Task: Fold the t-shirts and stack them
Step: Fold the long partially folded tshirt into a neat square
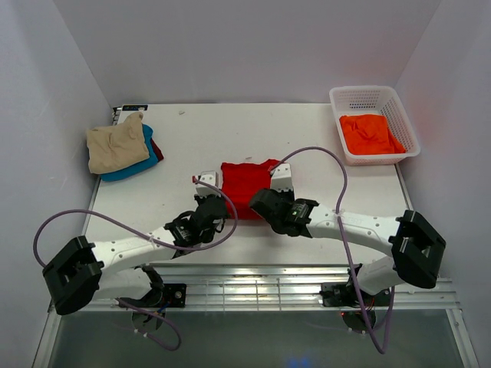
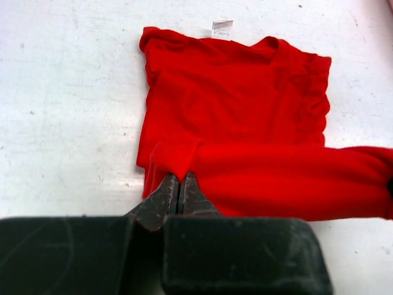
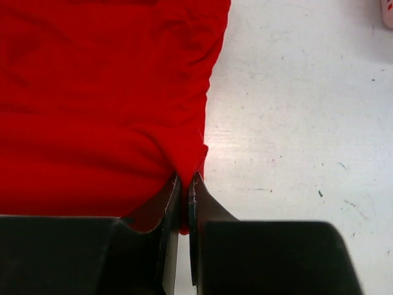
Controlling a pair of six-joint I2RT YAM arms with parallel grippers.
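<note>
Top external view first: the white lattice basket point(image 1: 336, 95) sits at the upper right of the frame, and an orange t-shirt point(image 1: 370, 134) lies crumpled inside it. At the upper left there is a loose pile: a tan t-shirt point(image 1: 116, 144) on top, a teal blue t-shirt point(image 1: 144, 162) under it, and a sliver of a dark red t-shirt point(image 1: 157, 148) showing at the pile's right edge. The white table point(image 1: 307, 146) is closed in by pale walls point(image 1: 245, 46) on three sides. At centre frame the bright red t-shirt point(image 1: 245, 184) has its near edge lifted off the table by both grippers. The left gripper point(image 1: 217, 202) is on its lower left corner and the right gripper point(image 1: 262, 201) is on its lower right.

Left wrist view now: the bright red t-shirt point(image 2: 233, 117) fills the middle of the frame, with a white label point(image 2: 221, 27) poking out at its top edge and scuffed table point(image 2: 61, 92) around it. A band of the cloth runs across the lower part to the right edge. The left gripper point(image 2: 179, 185) is at bottom centre, its jaws pressed tight together with the shirt's lower left corner pinched between them.

Right wrist view: the bright red t-shirt point(image 3: 92, 92) covers the left half of the frame, with speckled table point(image 3: 295, 123) on the right. The right gripper point(image 3: 186, 184) is at bottom centre, its jaws nearly touching and clamped on the shirt's edge, which is bunched between them.
</note>
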